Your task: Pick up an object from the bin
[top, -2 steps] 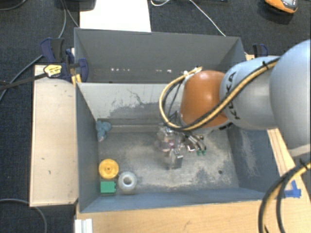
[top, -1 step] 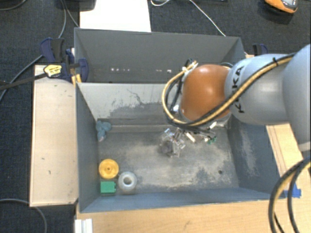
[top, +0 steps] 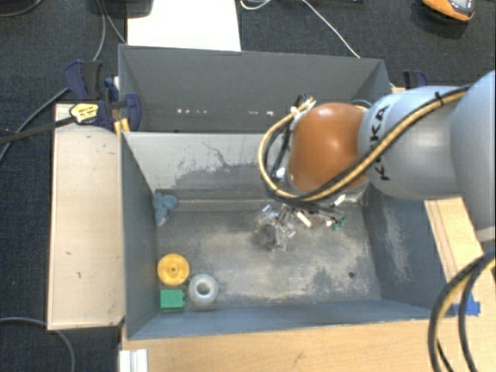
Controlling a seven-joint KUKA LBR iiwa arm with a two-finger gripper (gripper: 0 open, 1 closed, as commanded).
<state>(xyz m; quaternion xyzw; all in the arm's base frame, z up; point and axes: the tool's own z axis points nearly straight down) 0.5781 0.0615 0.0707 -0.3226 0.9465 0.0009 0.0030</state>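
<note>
My gripper (top: 274, 234) hangs low over the middle of the bin floor, below the orange wrist cover. No loose thing shows between or under it. A yellow round piece (top: 173, 269) lies in the near left corner. Just below it sits a green block (top: 172, 299), and a clear tape roll (top: 203, 289) lies beside that. A small blue-grey thing (top: 163, 205) rests against the left wall further back. All of these lie well to the left of the gripper.
The arm comes in from the right over the bin's right wall, with yellow and black cables looped round the orange cover. The bin floor is scuffed grey metal.
</note>
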